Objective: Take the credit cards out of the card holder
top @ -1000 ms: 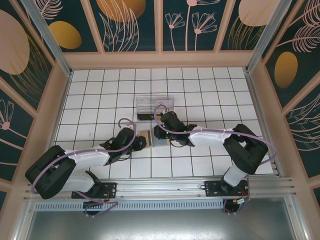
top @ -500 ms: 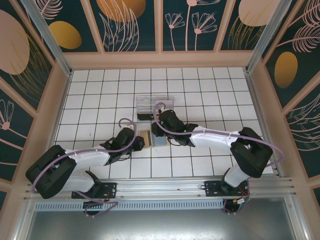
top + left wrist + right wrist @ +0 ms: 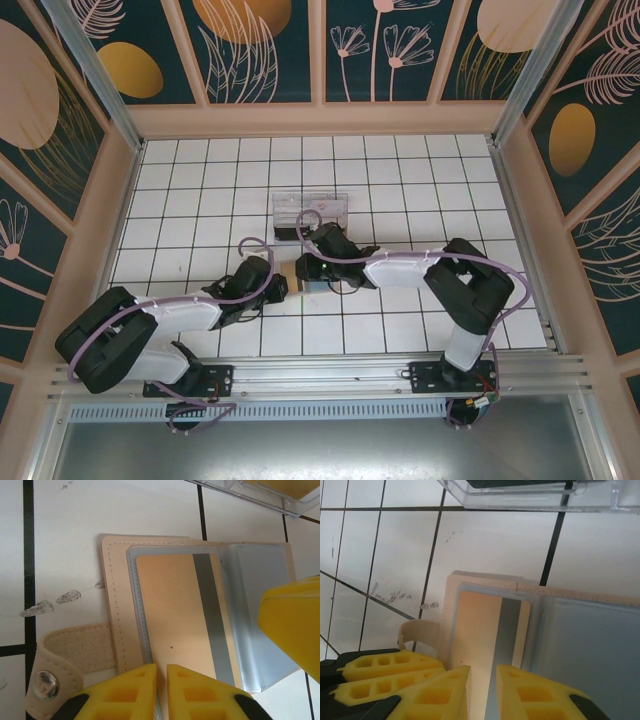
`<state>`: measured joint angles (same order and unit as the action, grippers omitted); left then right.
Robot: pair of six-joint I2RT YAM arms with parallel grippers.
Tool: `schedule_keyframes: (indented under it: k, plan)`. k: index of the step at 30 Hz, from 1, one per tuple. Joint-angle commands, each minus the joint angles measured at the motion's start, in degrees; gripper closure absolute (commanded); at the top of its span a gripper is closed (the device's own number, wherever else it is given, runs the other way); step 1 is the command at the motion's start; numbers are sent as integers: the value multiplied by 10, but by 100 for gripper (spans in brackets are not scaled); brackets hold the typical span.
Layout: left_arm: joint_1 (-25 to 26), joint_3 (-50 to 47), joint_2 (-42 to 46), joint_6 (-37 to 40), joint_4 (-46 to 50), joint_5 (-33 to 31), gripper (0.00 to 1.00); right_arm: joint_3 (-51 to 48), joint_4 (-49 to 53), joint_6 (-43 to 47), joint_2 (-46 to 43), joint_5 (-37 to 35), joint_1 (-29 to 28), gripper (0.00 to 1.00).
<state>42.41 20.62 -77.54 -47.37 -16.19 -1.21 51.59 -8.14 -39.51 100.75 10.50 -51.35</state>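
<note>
The card holder (image 3: 115,605) lies open and flat on the white tiles, tan outside with blue-grey lining (image 3: 580,645). One credit card (image 3: 172,615), tan with a grey stripe, sits in its left pocket (image 3: 480,630). My left gripper (image 3: 161,690) rests on the holder's near edge, its fingers almost touching. My right gripper (image 3: 482,692) hovers over the card's near end, slightly open with the card flat beneath the gap. One yellow right fingertip (image 3: 295,625) covers the lining. In the top view both grippers (image 3: 283,287) (image 3: 303,268) meet over the holder and hide most of it.
A clear plastic compartment box (image 3: 309,213) stands just beyond the holder (image 3: 530,492), with a black block (image 3: 290,233) in it. The holder's strap with a metal snap (image 3: 47,685) curls out at the left. Wooden walls frame the tiled floor.
My right gripper has slid left across the holder, from its blue-grey half toward the card and my left gripper. The left arm has barely moved.
</note>
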Motion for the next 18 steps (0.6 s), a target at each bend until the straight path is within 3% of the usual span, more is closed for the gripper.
schedule_keyframes:
  k: [1,11,18]
  plan:
    - [-3,-5,4,-2,12,-13,85,-13,-27,-22,10,22,6,77]
    - [-3,-12,25,-4,16,-16,85,-24,-33,-31,24,33,13,78]
    - [-3,-13,-12,-8,-6,1,87,-27,-39,-36,32,40,17,79]
